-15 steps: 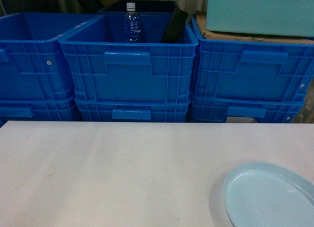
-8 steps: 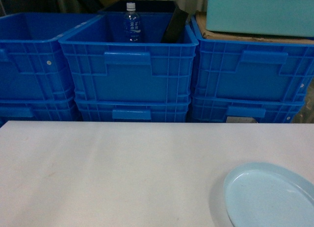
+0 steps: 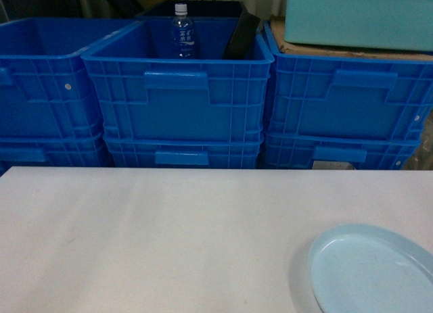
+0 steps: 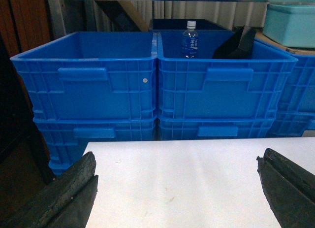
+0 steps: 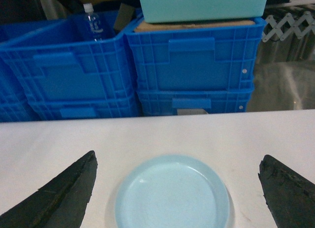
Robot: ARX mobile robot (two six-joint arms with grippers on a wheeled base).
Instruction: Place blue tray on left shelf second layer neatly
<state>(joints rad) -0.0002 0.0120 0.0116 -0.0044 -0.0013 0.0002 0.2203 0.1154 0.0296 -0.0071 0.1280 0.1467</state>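
Jaws of the right gripper (image 5: pixel 177 188) stand wide apart and hold nothing, with the blue tray (image 5: pixel 173 192) lying between them on the white surface (image 5: pixel 147 134); both fingertips are clear of its rim. Jaws of the left gripper (image 4: pixel 179 188) are spread just as wide over bare surface, also empty.

In the head view the blue tray (image 3: pixel 372 271) sits at the near right corner of the surface (image 3: pixel 169 232), partly cut off by the picture's edge. It rests flat, right way up, and nothing touches it.

It looks like a shallow, smooth, glossy dish with a low raised rim, probably light and rigid plastic or melamine. That finish is likely slippery, and the flat well offers nothing to pinch. The best hold seems to be the rim: 1 finger under the outer lip and 1 inside, or the jaws closing across the narrower width. A rim grip on 1 side may let it tilt, so it should be carried level.

Behind the surface stand deep-blue crates (image 3: pixel 179 90) stacked 2 high; the middle one holds a water bottle (image 3: pixel 182 32) and a dark object (image 3: pixel 242 37). A teal box (image 3: pixel 358 17) tops the right stack. No steel shelf shows clearly in any view, so the left shelf second layer cannot be located yet.
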